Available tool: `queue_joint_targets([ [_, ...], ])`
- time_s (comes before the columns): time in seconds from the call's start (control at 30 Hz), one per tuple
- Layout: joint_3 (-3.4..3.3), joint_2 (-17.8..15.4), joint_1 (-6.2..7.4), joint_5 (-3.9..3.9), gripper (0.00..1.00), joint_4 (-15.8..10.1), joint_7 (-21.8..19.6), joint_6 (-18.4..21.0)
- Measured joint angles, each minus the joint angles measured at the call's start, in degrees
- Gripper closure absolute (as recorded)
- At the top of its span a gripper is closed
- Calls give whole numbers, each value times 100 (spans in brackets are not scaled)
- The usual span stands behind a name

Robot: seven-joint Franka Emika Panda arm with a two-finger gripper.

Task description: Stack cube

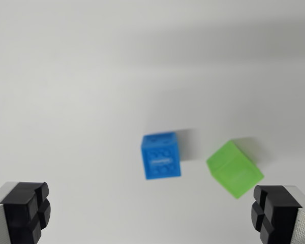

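Observation:
A blue cube [161, 155] rests on the white surface just below the wrist view's centre. A green cube [234, 168] lies to its right, turned at an angle, a small gap apart from the blue one. My gripper [150, 216] hangs above them, open, with nothing between its fingers. Its left finger [25, 211] shows in the bottom left corner and its right finger [278, 211] in the bottom right corner, just below the green cube. The picture is slightly blurred.
A plain white tabletop [91, 76] fills the view around both cubes. Soft shadows fall to the upper right of each cube.

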State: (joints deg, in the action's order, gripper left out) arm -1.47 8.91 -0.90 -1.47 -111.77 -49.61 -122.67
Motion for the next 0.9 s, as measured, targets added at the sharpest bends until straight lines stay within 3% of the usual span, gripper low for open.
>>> queue_joint_targets([
  [0.4,3,-18,0,0,0,-352,71,-309],
  [0.9,13,-20,0,6,0,-980,231,-885],
])
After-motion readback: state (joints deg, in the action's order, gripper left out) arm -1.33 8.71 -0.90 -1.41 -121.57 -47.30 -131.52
